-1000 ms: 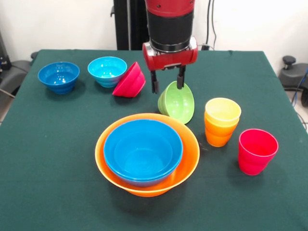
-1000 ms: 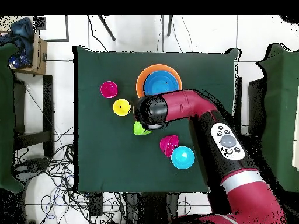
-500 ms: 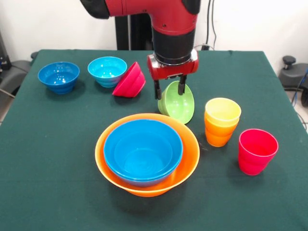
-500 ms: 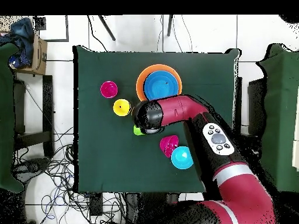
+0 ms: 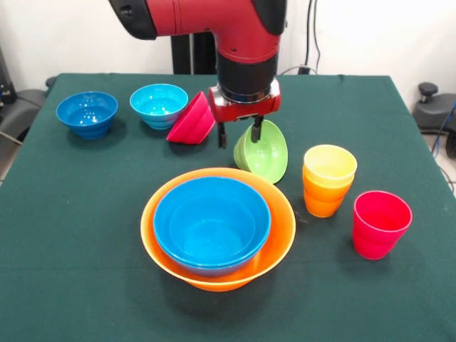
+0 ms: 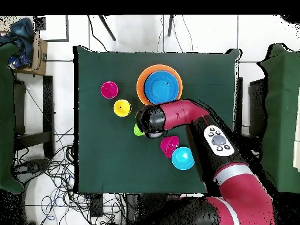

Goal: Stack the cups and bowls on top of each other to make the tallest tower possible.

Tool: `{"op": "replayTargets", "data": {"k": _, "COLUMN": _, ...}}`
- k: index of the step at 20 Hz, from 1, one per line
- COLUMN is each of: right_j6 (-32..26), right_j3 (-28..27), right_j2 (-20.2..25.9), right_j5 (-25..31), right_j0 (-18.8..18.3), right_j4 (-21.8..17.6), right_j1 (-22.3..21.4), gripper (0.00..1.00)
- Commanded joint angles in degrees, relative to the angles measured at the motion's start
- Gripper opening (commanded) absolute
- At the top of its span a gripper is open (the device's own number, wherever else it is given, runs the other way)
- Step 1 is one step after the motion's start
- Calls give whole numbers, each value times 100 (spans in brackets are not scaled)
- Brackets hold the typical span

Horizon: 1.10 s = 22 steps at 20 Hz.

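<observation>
My gripper point(image 5: 239, 137) hangs open at the upper left rim of the small green bowl point(image 5: 265, 153), which stands tilted on its side; one finger point(image 5: 255, 132) is against that rim, the other to its left. In front sits the tower: a very large orange bowl point(image 5: 285, 229) with a large blue bowl point(image 5: 212, 222) nested in it. A yellow cup point(image 5: 329, 164) sits inside an orange cup point(image 5: 324, 199), and a red cup point(image 5: 381, 223) stands to the right. In the overhead view my arm point(image 6: 153, 121) covers most of the green bowl point(image 6: 137, 130).
A red bowl point(image 5: 192, 120) leans tilted against a light-blue bowl point(image 5: 158, 105), and a dark-blue bowl point(image 5: 87, 112) stands at the far left. The overhead view shows the red bowl point(image 6: 170, 145) and light-blue bowl point(image 6: 183, 158) close beside my arm.
The gripper has come down a little and shifted left across the green bowl's rim. The bowls and cups have not moved.
</observation>
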Motion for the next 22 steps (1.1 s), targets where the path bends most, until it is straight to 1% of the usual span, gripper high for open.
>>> {"op": "replayTargets", "data": {"k": 1, "right_j6": -57, "right_j3": -90, "right_j2": -208, "right_j5": -472, "right_j0": 53, "right_j4": -452, "right_j1": 96, "gripper": 100}}
{"op": "replayTargets", "data": {"k": 7, "right_j6": -109, "right_j3": -78, "right_j2": -261, "right_j5": -570, "right_j0": 13, "right_j4": -560, "right_j1": 153, "gripper": 100}}
{"op": "replayTargets", "data": {"k": 16, "right_j6": -148, "right_j3": -84, "right_j2": -306, "right_j5": -688, "right_j0": 4, "right_j4": -601, "right_j1": 215, "gripper": 100}}
{"op": "replayTargets", "data": {"k": 22, "right_j6": -127, "right_j3": 61, "right_j2": -371, "right_j5": -885, "right_j0": 44, "right_j4": -718, "right_j1": 334, "gripper": 100}}
